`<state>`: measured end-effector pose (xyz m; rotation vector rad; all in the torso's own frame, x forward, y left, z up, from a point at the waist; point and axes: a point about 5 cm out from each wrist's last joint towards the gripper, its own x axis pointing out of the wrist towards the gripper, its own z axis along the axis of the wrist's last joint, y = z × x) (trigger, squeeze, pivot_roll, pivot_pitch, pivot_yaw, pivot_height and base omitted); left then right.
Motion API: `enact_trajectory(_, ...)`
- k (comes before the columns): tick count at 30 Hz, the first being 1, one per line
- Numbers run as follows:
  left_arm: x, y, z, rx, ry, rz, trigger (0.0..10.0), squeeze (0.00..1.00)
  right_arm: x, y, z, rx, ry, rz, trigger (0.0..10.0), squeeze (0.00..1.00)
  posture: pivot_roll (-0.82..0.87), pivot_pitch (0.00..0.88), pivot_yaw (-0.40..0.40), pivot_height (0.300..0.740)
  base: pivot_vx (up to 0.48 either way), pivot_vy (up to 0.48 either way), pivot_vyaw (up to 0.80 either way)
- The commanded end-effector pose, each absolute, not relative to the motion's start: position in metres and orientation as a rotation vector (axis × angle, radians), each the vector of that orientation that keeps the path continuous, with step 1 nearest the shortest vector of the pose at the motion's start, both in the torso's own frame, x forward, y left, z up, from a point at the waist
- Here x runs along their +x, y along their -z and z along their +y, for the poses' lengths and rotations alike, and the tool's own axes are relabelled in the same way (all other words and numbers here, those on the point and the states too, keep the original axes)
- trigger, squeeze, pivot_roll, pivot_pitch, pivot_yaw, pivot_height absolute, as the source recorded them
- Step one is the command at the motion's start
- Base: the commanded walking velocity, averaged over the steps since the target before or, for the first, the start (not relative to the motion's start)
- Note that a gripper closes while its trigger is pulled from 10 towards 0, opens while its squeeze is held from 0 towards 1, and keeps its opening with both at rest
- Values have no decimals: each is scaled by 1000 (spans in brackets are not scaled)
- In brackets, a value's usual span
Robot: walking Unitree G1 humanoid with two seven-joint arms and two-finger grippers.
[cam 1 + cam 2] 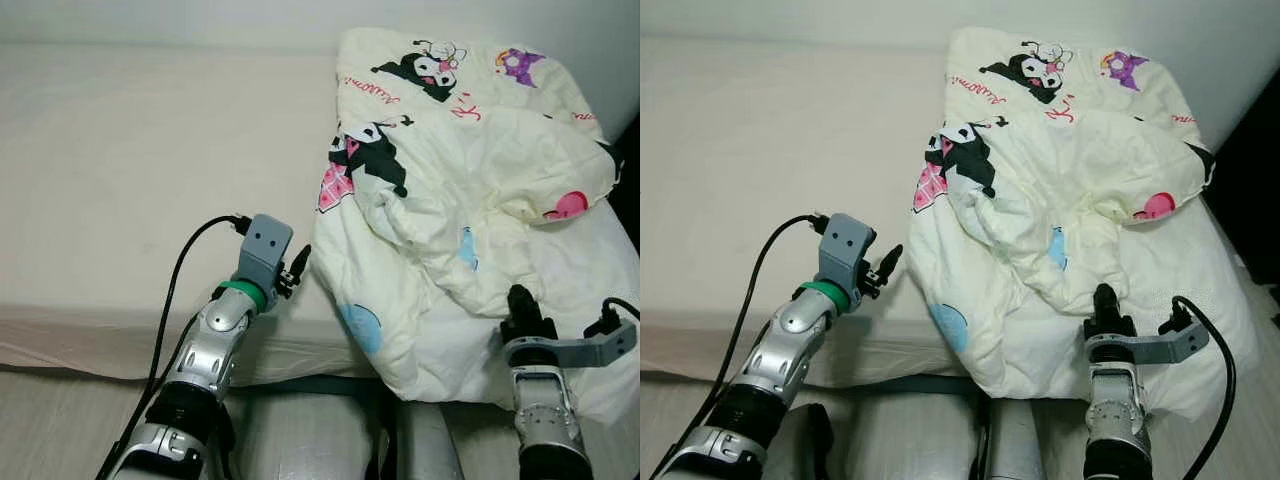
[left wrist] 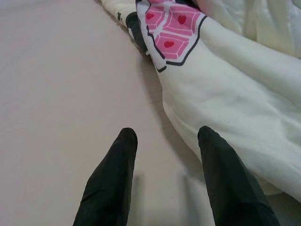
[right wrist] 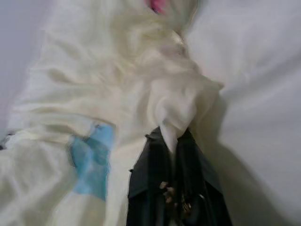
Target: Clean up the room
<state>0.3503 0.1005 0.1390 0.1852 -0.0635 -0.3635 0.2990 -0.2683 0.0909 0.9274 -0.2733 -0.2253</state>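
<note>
1. You have a cream comforter (image 1: 470, 190), printed with cartoon characters, bunched on the right part of the bed (image 1: 120, 180). Its long axis runs from the near edge of the mattress, in front of the robot, back toward the wall. The far end lies fairly flat, the middle is heaped in folds, and the near end spills over the mattress edge.
2. Your right gripper (image 3: 176, 141) sits at the near, overhanging end of the comforter. Its two black fingers are pressed together with a pinch of cream fabric rising from between them, so it has hold of the cloth.
3. Your left gripper (image 2: 167, 136) hovers low over the bare sheet just beside the comforter's left edge, near the pink heart-patterned patch (image 2: 171, 28). Its fingers (image 2: 115, 179) are spread apart with nothing between them; whether the tips rest on the sheet, you cannot tell.
4. A black cable (image 1: 175, 280) loops from the left wrist down along the arm.
</note>
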Motion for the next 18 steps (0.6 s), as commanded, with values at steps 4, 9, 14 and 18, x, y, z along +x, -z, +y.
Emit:
enact_trajectory(4, 347, -131, 99, 197, 375, -36, 10000, 0, 291, -101, -278, 854, 240, -350, 0, 0, -35, 122, 80, 482, 0, 0, 0)
enact_trajectory(9, 347, -128, 97, 197, 383, -29, 10000, 0, 274, -100, -292, 787, 402, -366, 0, 0, -55, 125, 79, 482, 0, 0, 0)
enact_trajectory(14, 347, -128, 97, 197, 386, -28, 10000, 0, 252, -99, -300, 654, 538, -345, 10000, 0, -64, 131, 72, 482, 0, 0, 0)
enact_trajectory(18, 346, -128, 96, 195, 389, -26, 10000, 0, 237, -101, -293, 614, 525, -332, 10000, 0, -77, 140, 70, 482, 0, 0, 0)
